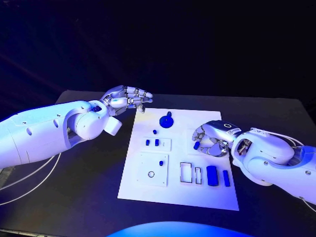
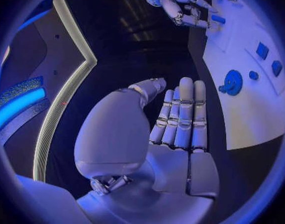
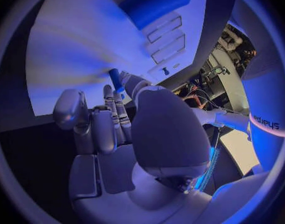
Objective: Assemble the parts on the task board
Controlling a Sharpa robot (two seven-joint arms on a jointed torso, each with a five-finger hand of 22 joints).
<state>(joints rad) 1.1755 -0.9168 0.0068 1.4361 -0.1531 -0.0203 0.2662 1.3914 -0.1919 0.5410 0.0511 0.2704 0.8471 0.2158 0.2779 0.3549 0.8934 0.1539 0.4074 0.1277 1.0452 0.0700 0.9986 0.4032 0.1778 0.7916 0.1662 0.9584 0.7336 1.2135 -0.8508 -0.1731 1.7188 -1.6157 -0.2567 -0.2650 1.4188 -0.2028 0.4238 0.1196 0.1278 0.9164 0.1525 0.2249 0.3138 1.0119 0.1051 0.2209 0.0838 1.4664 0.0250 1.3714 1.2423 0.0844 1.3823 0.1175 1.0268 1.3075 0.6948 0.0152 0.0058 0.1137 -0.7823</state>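
The white task board lies mid-table. My right hand hovers over its right side and is about to pinch a small blue part between thumb and fingers; the right wrist view shows that blue part at the fingertips. My left hand hangs above the board's far left corner, holding nothing, its fingers straight and together. On the board lie a round blue part, a small peg, two small pieces and two long blue bars.
Empty rectangular recesses sit beside the long bars, and a plate with a round hole lies at the board's near left. Black table surrounds the board. White cables trail off the table's left edge.
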